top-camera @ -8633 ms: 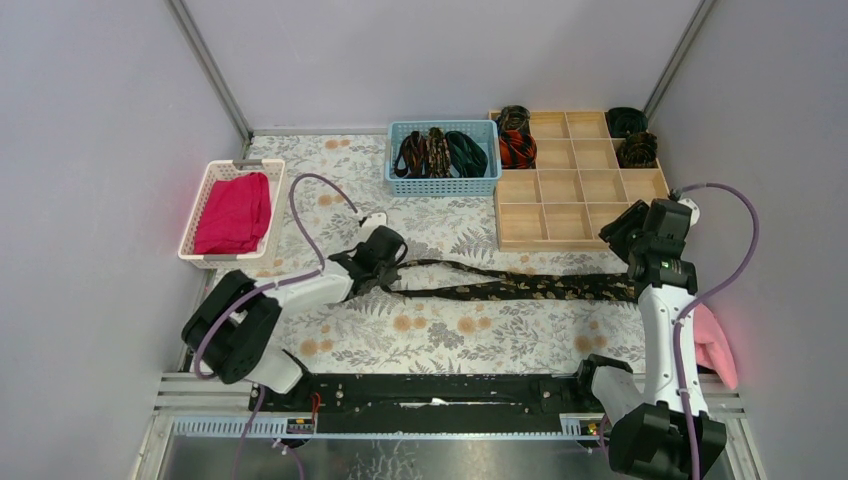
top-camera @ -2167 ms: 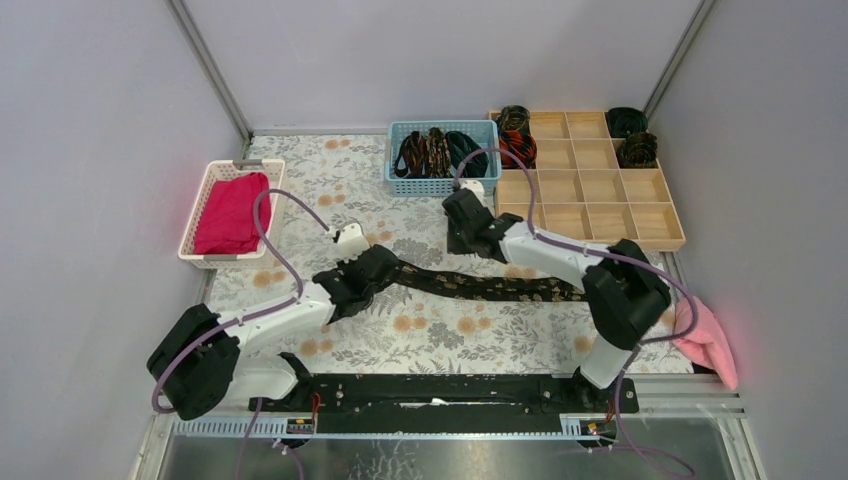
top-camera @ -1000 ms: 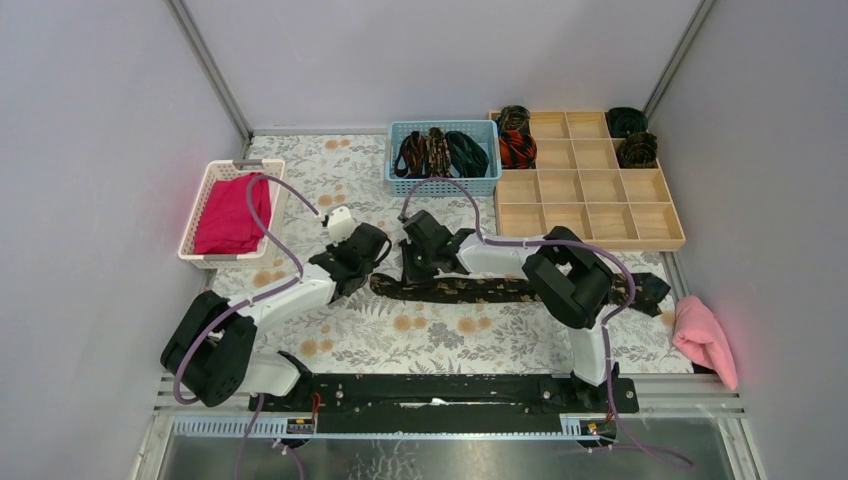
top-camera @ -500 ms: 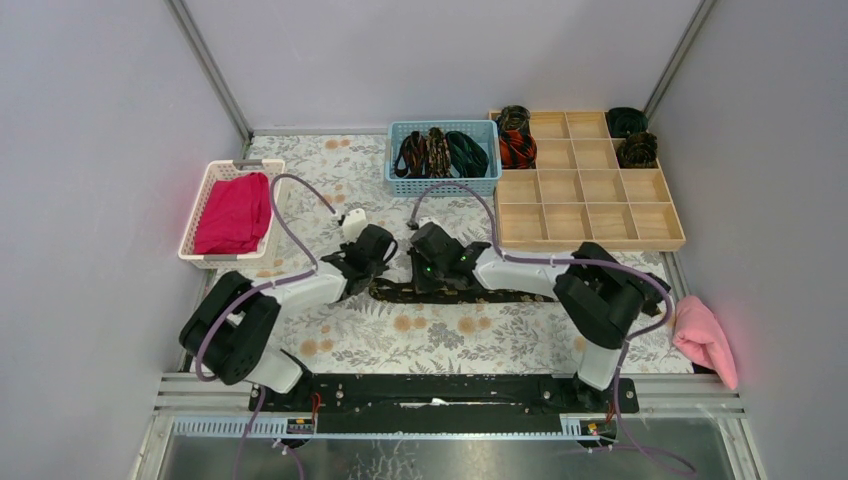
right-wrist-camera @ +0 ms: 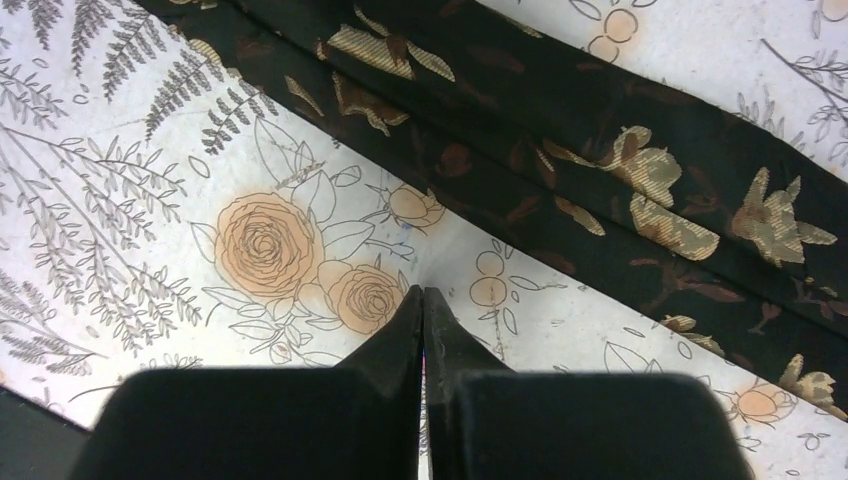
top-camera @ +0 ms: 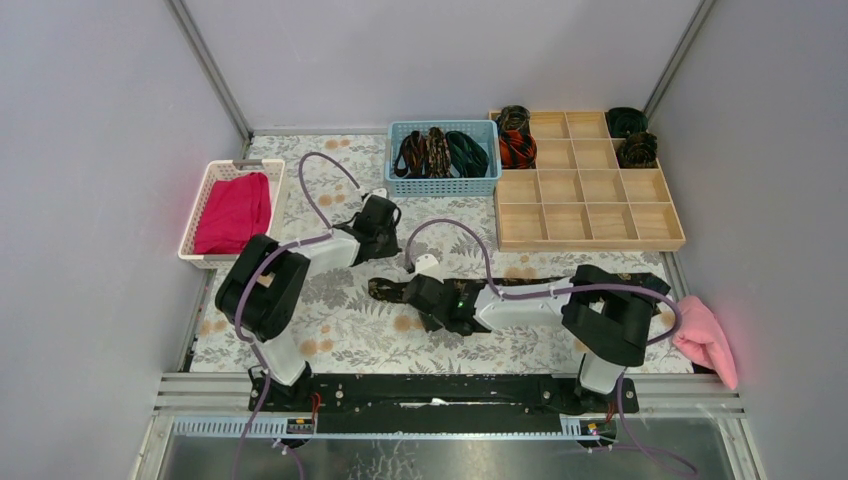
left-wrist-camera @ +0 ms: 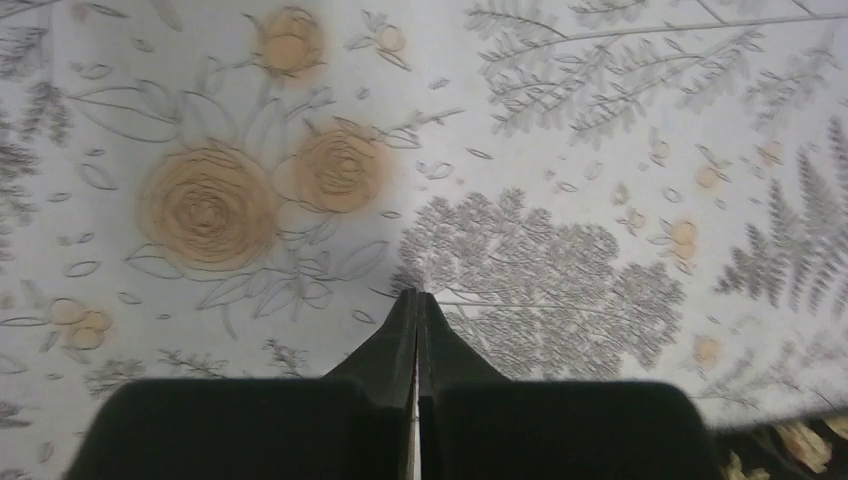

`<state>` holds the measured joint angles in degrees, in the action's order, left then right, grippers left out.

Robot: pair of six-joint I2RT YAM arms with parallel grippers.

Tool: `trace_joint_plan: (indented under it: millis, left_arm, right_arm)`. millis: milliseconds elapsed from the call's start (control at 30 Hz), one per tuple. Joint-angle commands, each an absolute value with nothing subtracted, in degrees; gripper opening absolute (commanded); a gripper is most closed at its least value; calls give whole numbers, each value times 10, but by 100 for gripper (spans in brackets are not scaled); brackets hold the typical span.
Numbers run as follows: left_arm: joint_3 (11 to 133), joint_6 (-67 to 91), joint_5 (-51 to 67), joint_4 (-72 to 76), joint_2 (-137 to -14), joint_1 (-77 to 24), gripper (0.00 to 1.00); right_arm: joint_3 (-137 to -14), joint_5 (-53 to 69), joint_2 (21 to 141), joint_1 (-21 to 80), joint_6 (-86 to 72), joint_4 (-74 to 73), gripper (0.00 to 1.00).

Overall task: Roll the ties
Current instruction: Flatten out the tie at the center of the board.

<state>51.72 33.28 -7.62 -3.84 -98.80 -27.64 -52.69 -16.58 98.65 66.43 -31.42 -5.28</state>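
A black tie with gold flecks (top-camera: 388, 290) lies flat across the floral cloth, its middle hidden under my right arm; in the right wrist view it runs as two overlapping strips (right-wrist-camera: 600, 170). My right gripper (top-camera: 418, 303) (right-wrist-camera: 423, 292) is shut and empty, just on the near side of the tie's left end. My left gripper (top-camera: 382, 235) (left-wrist-camera: 416, 295) is shut and empty over bare cloth behind that end, with a corner of the tie (left-wrist-camera: 800, 445) at the frame's lower right. More ties (top-camera: 440, 155) stand in the blue basket, and rolled ties (top-camera: 517, 148) sit in the wooden tray.
The wooden compartment tray (top-camera: 590, 243) stands at the back right and the blue basket (top-camera: 480, 185) at the back middle. A white basket (top-camera: 196, 215) with magenta cloth is at the left. A pink towel (top-camera: 705, 340) lies at the right edge.
My right gripper moved from behind the tie to its near side, off the fabric. My left gripper drew back away from the tie's left end. Both are shut on nothing.
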Motion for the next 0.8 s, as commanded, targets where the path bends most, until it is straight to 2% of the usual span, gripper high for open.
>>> trace_joint_plan:
  millis: [0,200,767]
  left_arm:
    - [511,315,40,-64,-1010,-272,0]
    - [476,313,108,-64,-1000,-273,0]
    - [402,324,178,-44,-970,-320,0]
  right_arm:
    - [-518,-258,987,688,-304,-62,0]
    - [-575,-338,1050,725,-255,-100,0]
    - [-670,-388,1150,732,-199,-124,0]
